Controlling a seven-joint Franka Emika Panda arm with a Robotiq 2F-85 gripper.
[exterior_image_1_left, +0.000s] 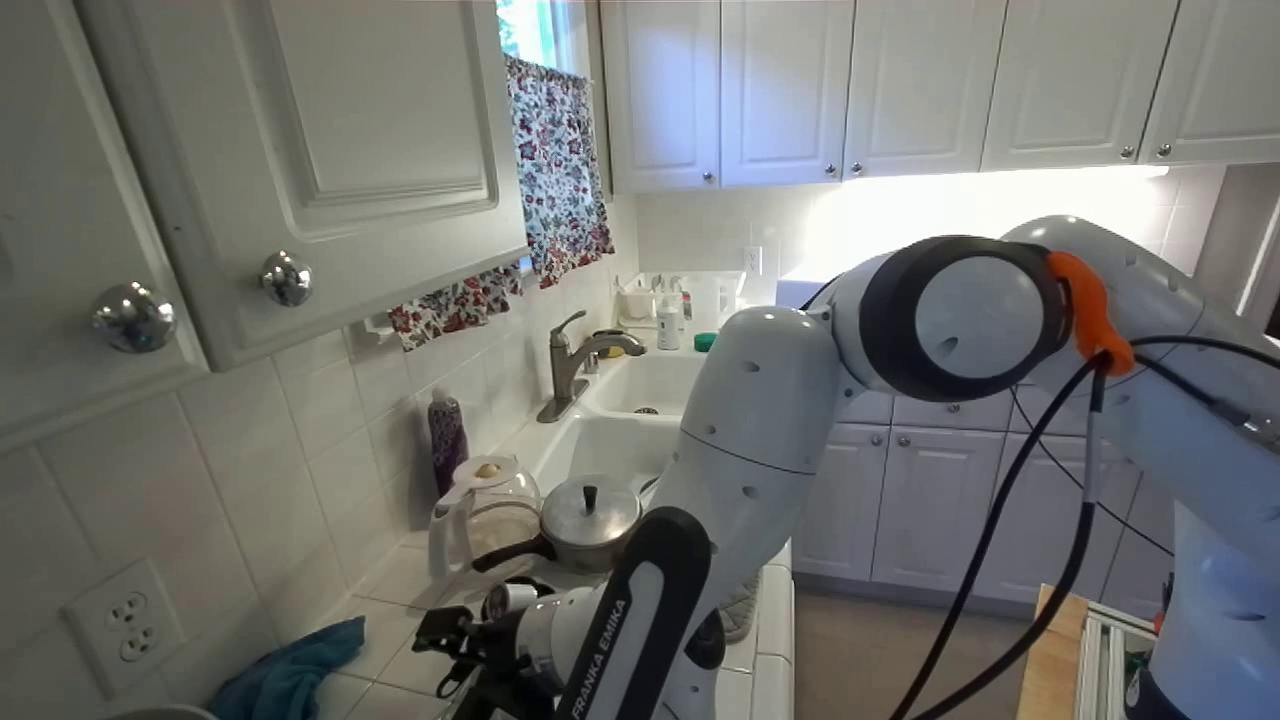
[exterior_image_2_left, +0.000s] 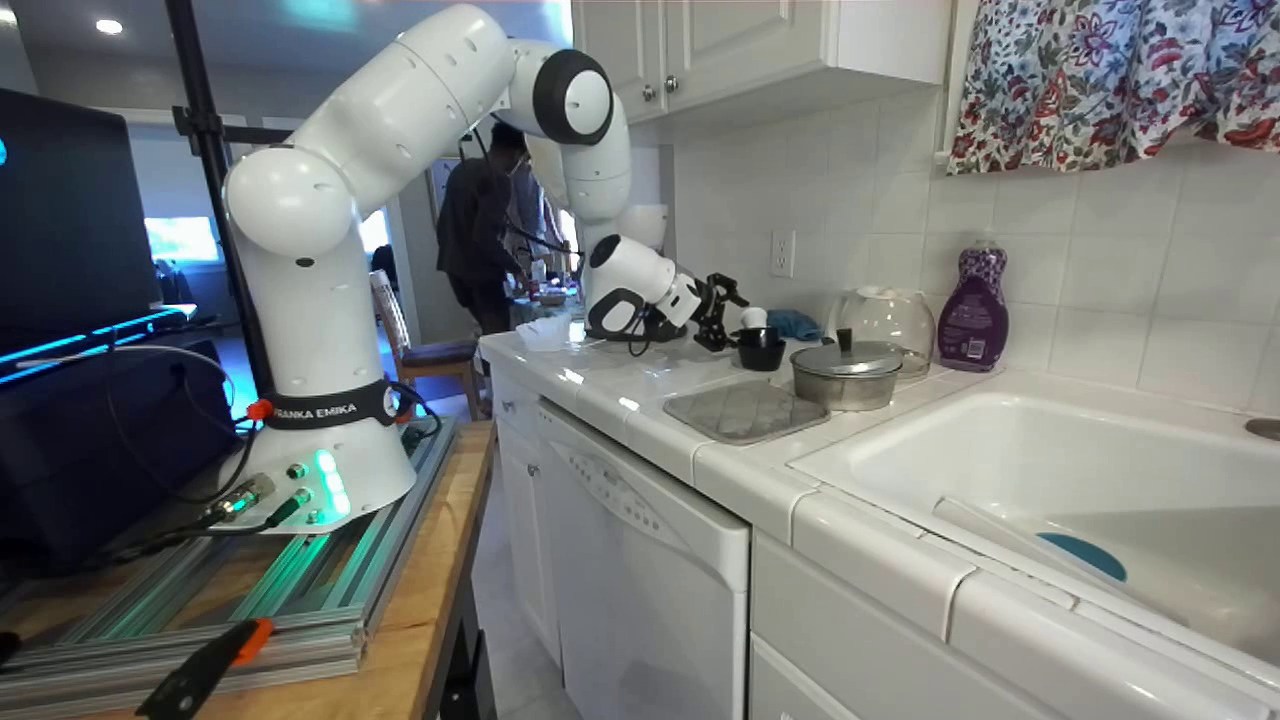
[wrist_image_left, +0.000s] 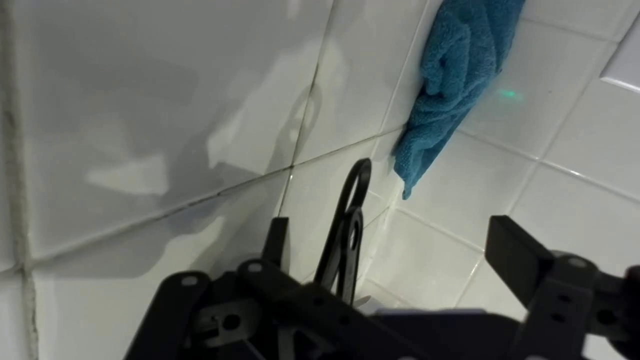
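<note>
On the tiled counter (exterior_image_2_left: 640, 382), blue cloth (wrist_image_left: 455, 75), carafe (exterior_image_2_left: 886, 314) and bottle (exterior_image_2_left: 973, 312) are set along the back edge — nearer the front edge, 1 pot (exterior_image_2_left: 846, 384) and 1 mat (exterior_image_2_left: 742, 414).

– What do you see behind the sink (exterior_image_2_left: 1150, 450)?
– A wall (exterior_image_2_left: 1100, 290) of white tiles. Above the sink there is a bright window (exterior_image_1_left: 525, 30) with a flowered curtain (exterior_image_1_left: 560, 150).
– And past the sink, around the corner?
– In an exterior view, white upper cabinets (exterior_image_1_left: 787, 90) hang there, and a strip light (exterior_image_1_left: 1120, 174) is shining beneath them.
– What is beside the sink, lower down?
– A white dishwasher (exterior_image_2_left: 640, 570), built in under the tiled counter (exterior_image_2_left: 620, 372). The floor (exterior_image_1_left: 855, 645) in front of the sink is light brown.
– Is there also furniture?
– Yes, a chair (exterior_image_2_left: 440, 352) with dark seat stands well apart from the sink. Equally apart from it, a round ceiling lamp (exterior_image_2_left: 109, 27) is lit.
</note>
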